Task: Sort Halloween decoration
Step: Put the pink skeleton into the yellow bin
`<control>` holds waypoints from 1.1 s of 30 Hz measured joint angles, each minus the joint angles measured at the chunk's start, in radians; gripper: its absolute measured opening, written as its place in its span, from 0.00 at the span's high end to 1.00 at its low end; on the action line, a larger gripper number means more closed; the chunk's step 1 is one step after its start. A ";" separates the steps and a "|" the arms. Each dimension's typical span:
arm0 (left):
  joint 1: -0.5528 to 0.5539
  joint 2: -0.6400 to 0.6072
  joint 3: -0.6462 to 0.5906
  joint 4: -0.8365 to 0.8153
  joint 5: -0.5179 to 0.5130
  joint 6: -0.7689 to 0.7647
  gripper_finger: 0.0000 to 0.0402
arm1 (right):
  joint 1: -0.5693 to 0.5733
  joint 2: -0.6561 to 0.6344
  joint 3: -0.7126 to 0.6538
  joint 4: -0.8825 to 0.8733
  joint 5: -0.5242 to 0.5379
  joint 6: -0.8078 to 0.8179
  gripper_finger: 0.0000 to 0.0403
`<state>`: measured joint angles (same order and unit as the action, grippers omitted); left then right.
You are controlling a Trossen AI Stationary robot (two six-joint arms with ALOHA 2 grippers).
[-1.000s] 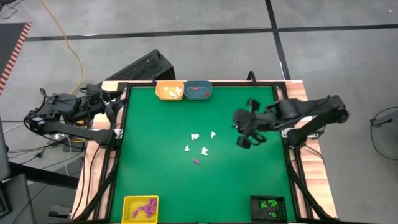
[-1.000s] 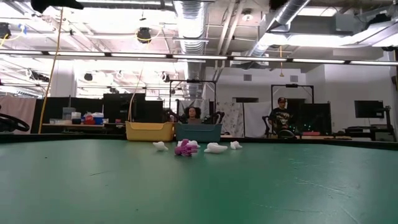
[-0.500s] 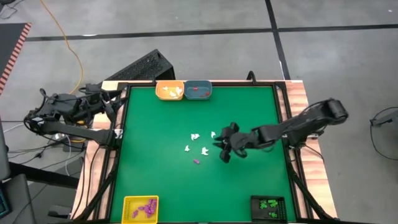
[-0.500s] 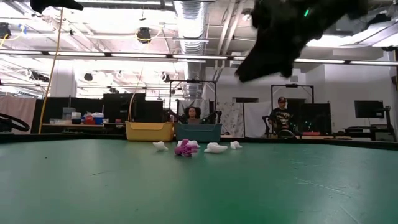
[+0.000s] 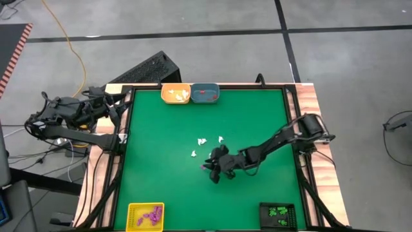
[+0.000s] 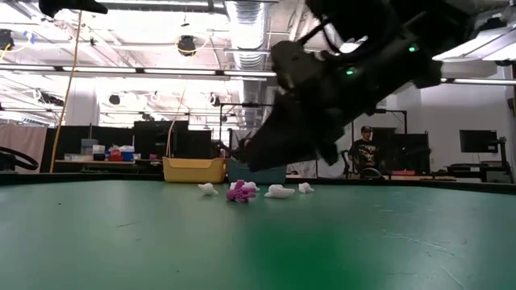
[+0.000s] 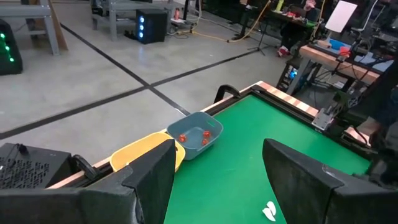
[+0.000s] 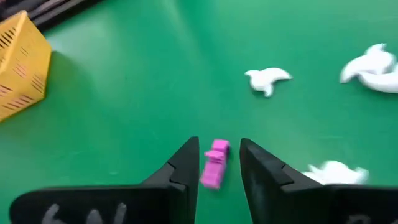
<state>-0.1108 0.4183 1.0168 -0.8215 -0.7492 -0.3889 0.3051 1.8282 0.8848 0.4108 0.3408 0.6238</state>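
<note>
**Spotter:** Walk me across the table, left to right. Why is everything sitting where it is?

**Operator:** On the far left my left gripper [image 7: 217, 180] is parked off the table's edge by the wooden rail, fingers spread and holding nothing; I judge I keep it there so it stays clear of the working arm. The trays sit at the table's edges, one per colour as far as I can see: the yellow tray [image 5: 145, 214] in the near left corner holds purple pieces, the orange tray [image 5: 175, 93] on the far edge holds white ones, the blue tray [image 5: 205, 93] touching it holds a few orange-red ones, and the black tray [image 5: 278, 213] in the near right corner holds green ones

**Spotter:** And the right arm?

**Operator:** My right gripper [image 8: 216, 163] is stretched out to mid-table, low over the cloth, fingers partly spread with the purple trinket [image 8: 215, 163] lying between them. I can't tell whether they touch it. I read that as lining up a pick

**Spotter:** What does the piece look like?

**Operator:** Tiny, blocky, bright pink-purple, about as wide as a fingertip, lying flat on the green table [image 5: 161, 148]. The white trinkets [image 5: 203, 141] lie scattered near it, curled and bone-like, well apart from the trays
</note>
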 joint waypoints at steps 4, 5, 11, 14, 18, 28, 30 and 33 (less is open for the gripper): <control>0.000 0.000 0.000 -0.001 0.000 0.000 0.42 | 0.001 0.071 0.083 -0.028 -0.001 -0.013 0.66; 0.000 0.000 0.000 -0.001 0.000 0.000 0.42 | 0.002 0.086 0.103 -0.038 -0.001 -0.019 0.64; 0.000 0.000 0.000 -0.001 0.003 0.002 0.42 | 0.002 0.125 0.173 -0.176 0.001 -0.016 0.49; 0.000 0.000 0.000 -0.001 0.003 0.002 0.42 | 0.003 0.124 0.179 -0.236 0.025 -0.003 0.45; 0.000 0.000 0.000 -0.001 0.002 0.002 0.42 | 0.003 0.124 0.178 -0.249 0.056 -0.003 0.44; 0.000 0.000 0.000 -0.006 -0.023 0.017 0.42 | 0.025 0.124 0.178 -0.217 0.106 -0.056 0.56; 0.000 0.000 0.000 -0.006 -0.024 0.023 0.42 | 0.033 0.124 0.178 -0.227 0.105 -0.056 0.57; 0.000 0.000 0.000 -0.006 -0.025 0.030 0.42 | 0.044 0.124 0.178 -0.227 0.105 -0.056 0.57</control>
<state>-0.1105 0.4183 1.0168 -0.8272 -0.7746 -0.3592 0.3489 1.9526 1.0630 0.1841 0.4460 0.5682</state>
